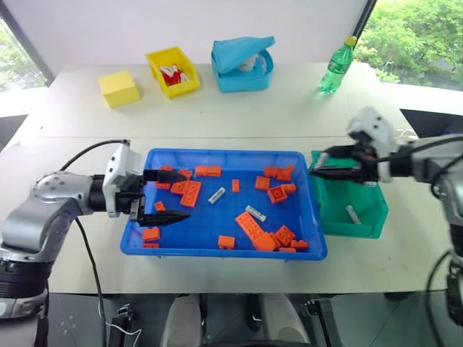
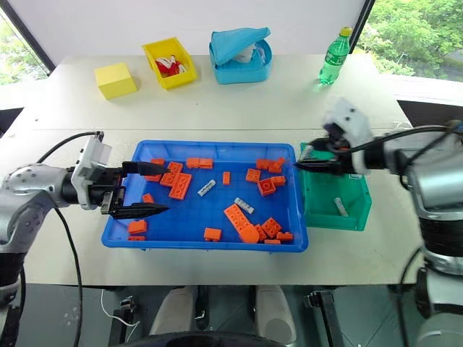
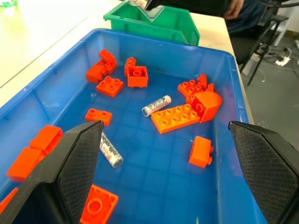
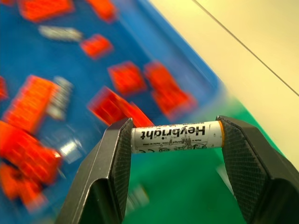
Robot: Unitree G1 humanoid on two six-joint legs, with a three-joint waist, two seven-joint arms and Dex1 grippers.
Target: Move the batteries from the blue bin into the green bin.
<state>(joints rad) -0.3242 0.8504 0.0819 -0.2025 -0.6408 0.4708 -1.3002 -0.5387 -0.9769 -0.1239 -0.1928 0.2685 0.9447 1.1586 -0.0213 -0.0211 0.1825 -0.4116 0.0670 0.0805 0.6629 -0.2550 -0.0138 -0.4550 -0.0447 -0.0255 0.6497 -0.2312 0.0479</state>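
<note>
Item: right hand (image 4: 173,135), clamped end to end on one battery (image 4: 176,136), printed label facing you. It hangs at the far left corner of the green bin (image 1: 365,220), beside the blue bin (image 1: 224,249).

Item: green bin, on the surface just right of the blue bin; two batteries lying inside (image 1: 353,214).

Item: blue bin; two loose batteries still among the orange bricks (image 1: 248,227), one near the middle (image 1: 216,195), one further right (image 1: 255,212).

Item: left hand (image 1: 163,196), fingers spread wide and holding nothing, poised over the left end of the blue bin.

Step in hand, by your reading: delivery of the held battery. Next move calls for you to bring the right hand fully over the green bin, part the fingers and let the battery fall clear of the rim. The left hand looks placed to go for the middle battery.
</note>
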